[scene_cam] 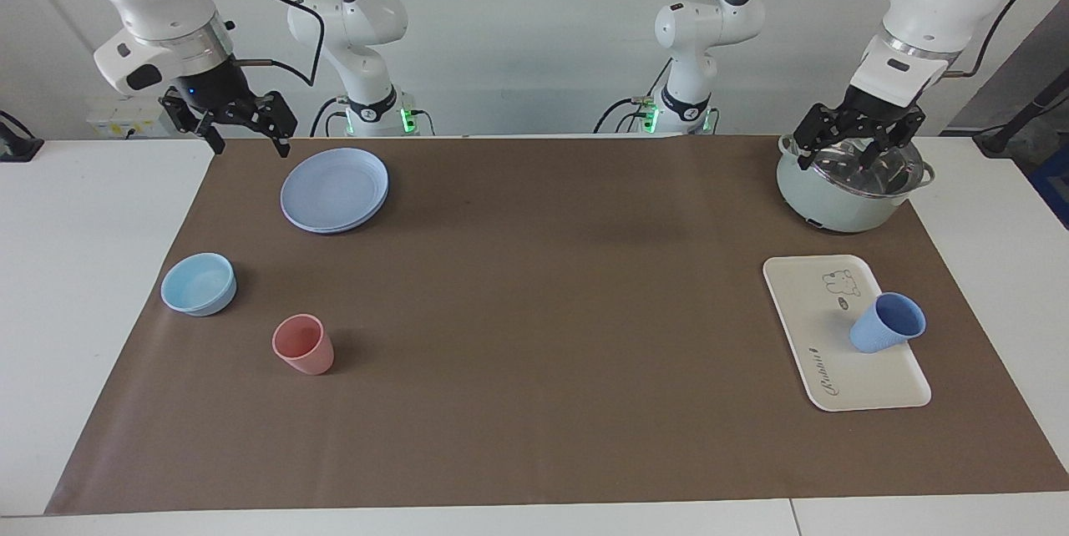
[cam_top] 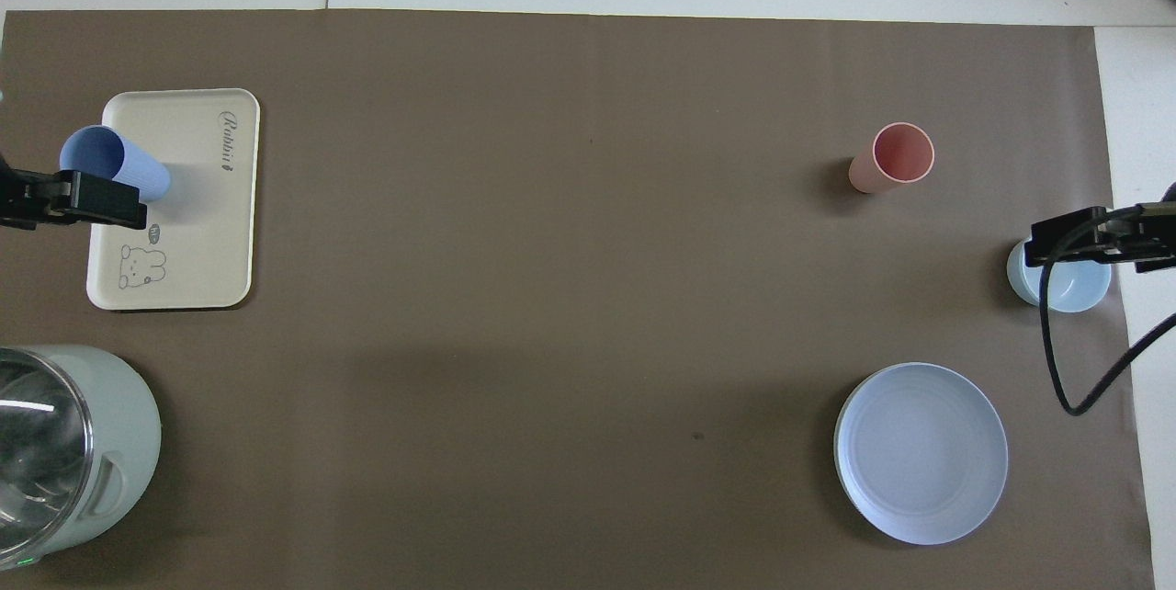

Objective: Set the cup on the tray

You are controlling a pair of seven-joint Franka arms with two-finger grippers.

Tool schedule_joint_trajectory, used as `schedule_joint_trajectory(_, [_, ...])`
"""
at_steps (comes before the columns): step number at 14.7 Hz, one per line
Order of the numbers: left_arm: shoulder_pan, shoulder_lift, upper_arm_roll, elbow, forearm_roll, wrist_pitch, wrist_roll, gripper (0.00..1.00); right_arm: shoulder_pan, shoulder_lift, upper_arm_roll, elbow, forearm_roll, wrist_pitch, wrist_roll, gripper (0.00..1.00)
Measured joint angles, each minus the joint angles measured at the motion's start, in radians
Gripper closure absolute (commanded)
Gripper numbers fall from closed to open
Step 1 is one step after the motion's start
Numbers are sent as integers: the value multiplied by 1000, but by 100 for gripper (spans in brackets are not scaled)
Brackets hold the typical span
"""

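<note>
The periwinkle-blue cup (scene_cam: 885, 323) stands upright on the cream-white tray (scene_cam: 823, 327), at the tray's edge toward the left arm's end of the table. In the overhead view, the cup (cam_top: 115, 163) and the tray (cam_top: 202, 204) show the same. My left gripper (scene_cam: 856, 154) is open and empty, raised over the table and apart from the cup. One of its fingers (cam_top: 101, 201) shows over the cup's side in the overhead view. My right gripper (scene_cam: 248, 139) is open and empty, raised over the table.
A pale green pot with a glass lid (scene_cam: 848, 185) stands nearer to the robots than the tray. Toward the right arm's end are a blue-lilac plate (scene_cam: 334, 189), a light-blue bowl (scene_cam: 199, 284) and a pink cup (scene_cam: 303, 344).
</note>
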Motion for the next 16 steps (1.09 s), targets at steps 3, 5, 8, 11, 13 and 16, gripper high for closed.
schedule_joint_trajectory(3, [0, 0, 0, 0, 0, -1, 0, 0, 0, 0, 0, -2, 0, 0, -12, 0])
schedule_joint_trajectory(5, [0, 0, 0, 0, 0, -1, 0, 0, 0, 0, 0, -3, 0, 0, -12, 0])
schedule_joint_trajectory(8, [0, 0, 0, 0, 0, -1, 0, 0, 1, 0, 2, -4, 0, 0, -12, 0])
schedule_joint_trajectory(11, [0, 0, 0, 0, 0, -1, 0, 0, 2, 0, 2, -7, 0, 0, -12, 0])
schedule_joint_trajectory(13, [0, 0, 0, 0, 0, -1, 0, 0, 2, 0, 2, -8, 0, 0, -12, 0])
schedule_joint_trajectory(16, [0, 0, 0, 0, 0, -1, 0, 0, 2, 0, 2, -9, 0, 0, -12, 0])
